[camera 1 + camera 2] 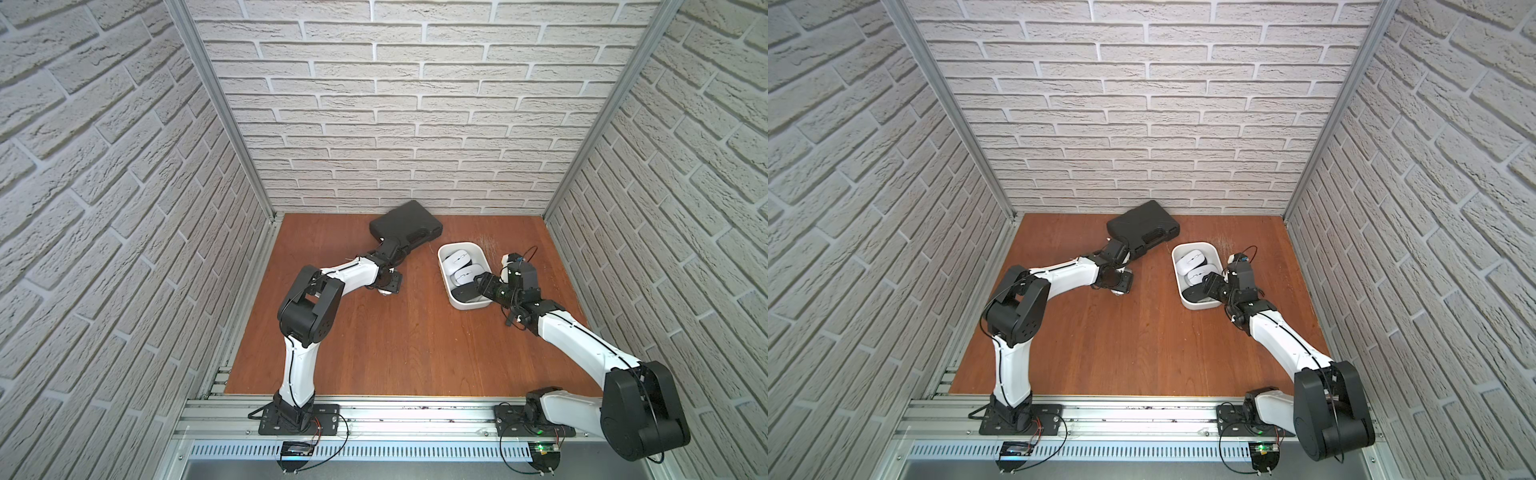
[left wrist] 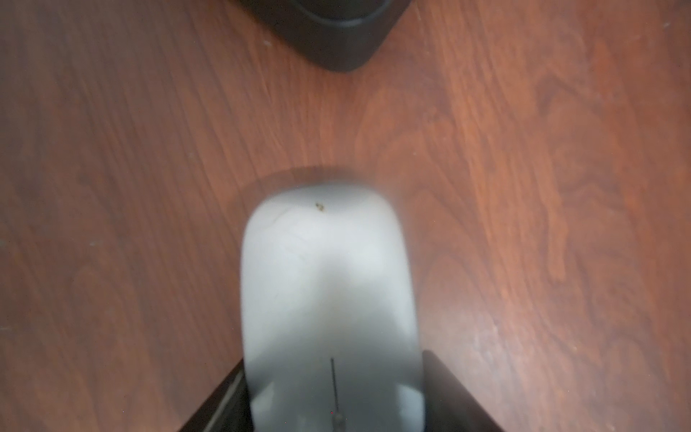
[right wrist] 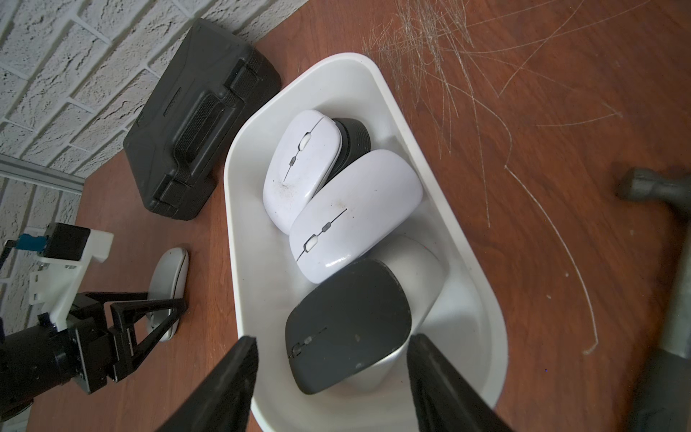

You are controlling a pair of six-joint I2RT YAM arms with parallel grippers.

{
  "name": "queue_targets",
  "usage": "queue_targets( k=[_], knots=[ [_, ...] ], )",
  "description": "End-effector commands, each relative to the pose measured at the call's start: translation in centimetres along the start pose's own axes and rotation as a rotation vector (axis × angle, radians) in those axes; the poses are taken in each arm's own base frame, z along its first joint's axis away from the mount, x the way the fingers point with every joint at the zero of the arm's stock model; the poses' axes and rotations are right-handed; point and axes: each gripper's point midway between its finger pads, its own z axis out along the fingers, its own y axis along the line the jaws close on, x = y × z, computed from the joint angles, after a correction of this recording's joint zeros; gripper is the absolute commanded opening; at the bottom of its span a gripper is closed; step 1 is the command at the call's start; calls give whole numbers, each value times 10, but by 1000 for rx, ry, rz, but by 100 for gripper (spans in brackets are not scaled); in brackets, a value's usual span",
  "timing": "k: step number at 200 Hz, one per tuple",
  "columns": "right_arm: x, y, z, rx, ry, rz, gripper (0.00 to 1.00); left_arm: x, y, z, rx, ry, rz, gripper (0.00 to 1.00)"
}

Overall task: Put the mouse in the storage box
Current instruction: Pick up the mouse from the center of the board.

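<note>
Right now our left hand is down on the worktop, straddling a silver mouse. The mouse lies flat on the wood, outside the storage box and well apart from it. The hand's two black fingers lie against the mouse's long sides at its button end. That part is blurred, but we see no gap; the hand is still closing on the mouse. A corner of the black case sits near the mouse's other end, not touching it. In both top views the hand hides nearly all of the mouse.

Our right hand hovers over the end of the storage box nearest our right arm, its fingers spread wide and grasping nothing. Below it, inside the box, lies a black mouse, resting partly on another silver one. Two white mice lie farther along the box, overlapping. The box stands on the worktop beside the case, apart from it.
</note>
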Motion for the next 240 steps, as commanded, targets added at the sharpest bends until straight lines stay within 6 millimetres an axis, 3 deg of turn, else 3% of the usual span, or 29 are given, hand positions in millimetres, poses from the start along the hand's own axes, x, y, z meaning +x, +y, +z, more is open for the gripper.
queue_targets(
  k=[1, 41, 92, 172, 203, 240],
  knots=[
    [-13, 12, -4, -41, -42, 1, 68, 50, 11, 26, -47, 180, -15, 66],
    [-13, 13, -4, -45, -40, 2, 67, 45, 13, 18, -50, 125, -18, 61],
    [-14, 16, -5, -61, -41, 13, 64, 22, 7, -17, 31, -34, -35, 53],
    [-21, 33, -17, -140, -55, 45, 63, -7, -18, -109, 258, -323, -30, 50],
    [-21, 65, -25, -267, -27, 62, 62, -11, -28, -148, 352, -440, 12, 50],
    [-11, 127, -33, -458, 40, 56, 62, -9, -36, -173, 409, -523, 79, 50]
  ],
)
